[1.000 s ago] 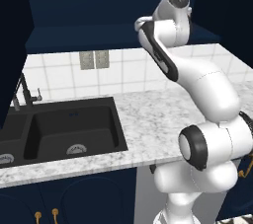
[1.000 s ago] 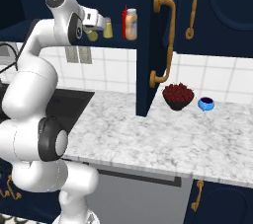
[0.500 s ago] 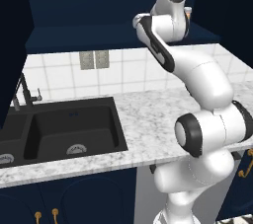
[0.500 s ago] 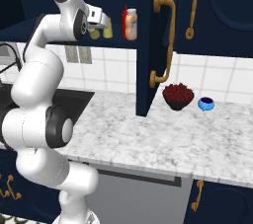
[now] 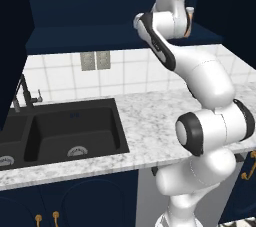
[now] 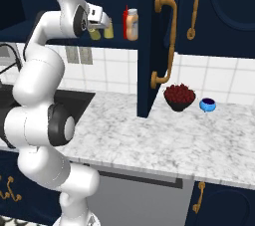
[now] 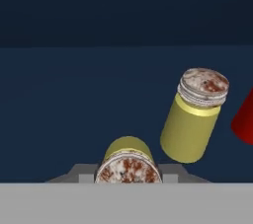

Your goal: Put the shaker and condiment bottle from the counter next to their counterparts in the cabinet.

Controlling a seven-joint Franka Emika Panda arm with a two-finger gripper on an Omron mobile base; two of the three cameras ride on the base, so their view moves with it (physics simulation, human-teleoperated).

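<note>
Gripper (image 6: 101, 25) raised to the open cabinet (image 6: 30, 33), pinching the shaker (image 7: 128, 161) between its fingers. In the hand view, held shaker sits at 6 o'clock, cap toward the camera, with a grey fingertip (image 7: 81, 172) pressed at its 9 o'clock side and the other at its 3 o'clock side. Twin shaker (image 7: 193, 115) standing on the shelf at 2 o'clock from the held one, near but apart, a strip of navy shelf between them. Red squeeze bottle (image 7: 244, 118) cut off by the frame edge at 3 o'clock, just beyond the twin.

From the right base view, held shaker (image 6: 94, 33) hangs below the gripper at the shelf's front edge, with the twin (image 6: 108, 31) just at its 3 o'clock. Further toward 3 o'clock, the condiment bottle (image 6: 132, 24) upright on the shelf, red bottle (image 6: 125, 21) close behind at its 9 o'clock.

Open shelf room: broad bare navy floor stretching toward 9 and 12 o'clock in the hand view. Cabinet door (image 6: 159, 41) hanging open at 3 o'clock of the bottles, bounding that side. Counter (image 6: 164, 140) below carries a dark bowl of red fruit (image 6: 179, 96) and a small blue bowl (image 6: 207, 104); sink (image 5: 70, 131) off at the arm's left.
</note>
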